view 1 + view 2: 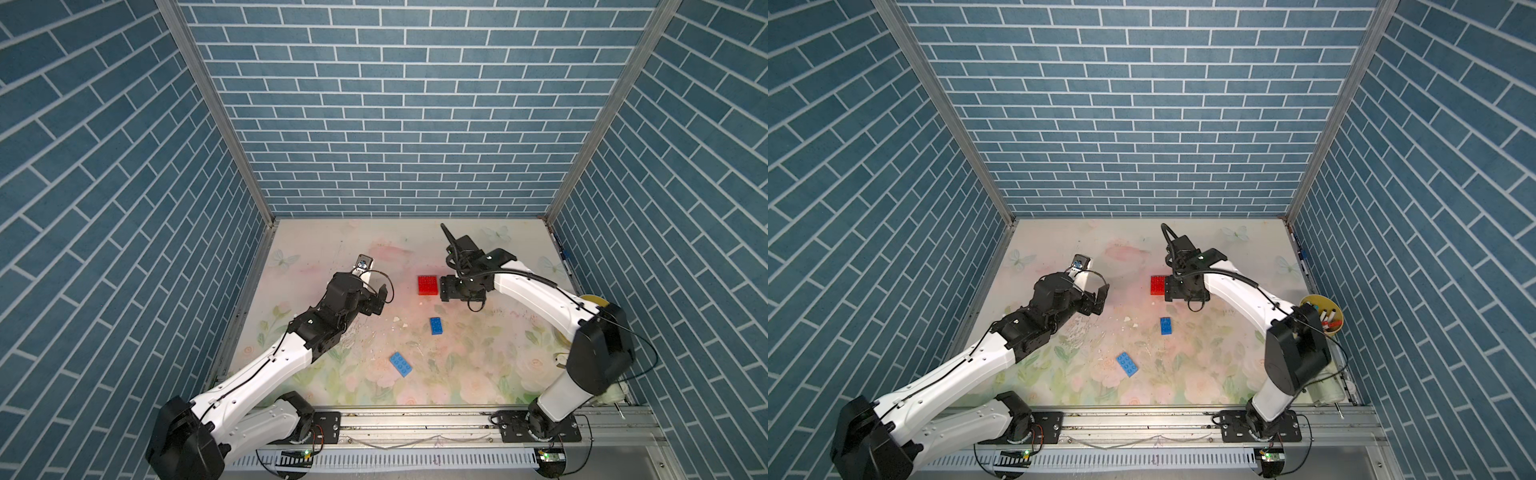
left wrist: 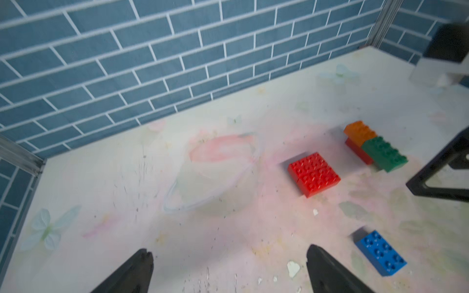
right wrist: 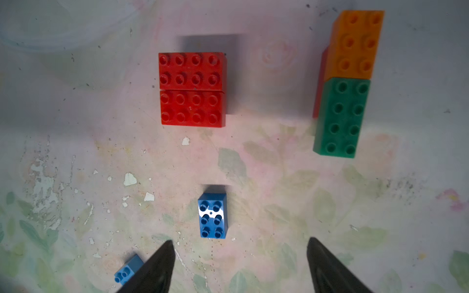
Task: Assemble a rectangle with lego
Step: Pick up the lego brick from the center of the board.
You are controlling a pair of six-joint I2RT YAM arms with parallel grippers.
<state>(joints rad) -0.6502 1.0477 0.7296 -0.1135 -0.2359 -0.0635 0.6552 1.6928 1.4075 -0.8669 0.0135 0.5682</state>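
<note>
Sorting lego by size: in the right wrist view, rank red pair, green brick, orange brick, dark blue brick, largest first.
1. red pair
2. green brick
3. orange brick
4. dark blue brick
Green and orange sit raised, nearer the camera, so may look oversized.

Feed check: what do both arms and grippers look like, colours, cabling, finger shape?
The left arm and right arm match: white shells, black joint housings, a thin black cable along each. The left gripper and right gripper have black fingers tapering to points.
</note>
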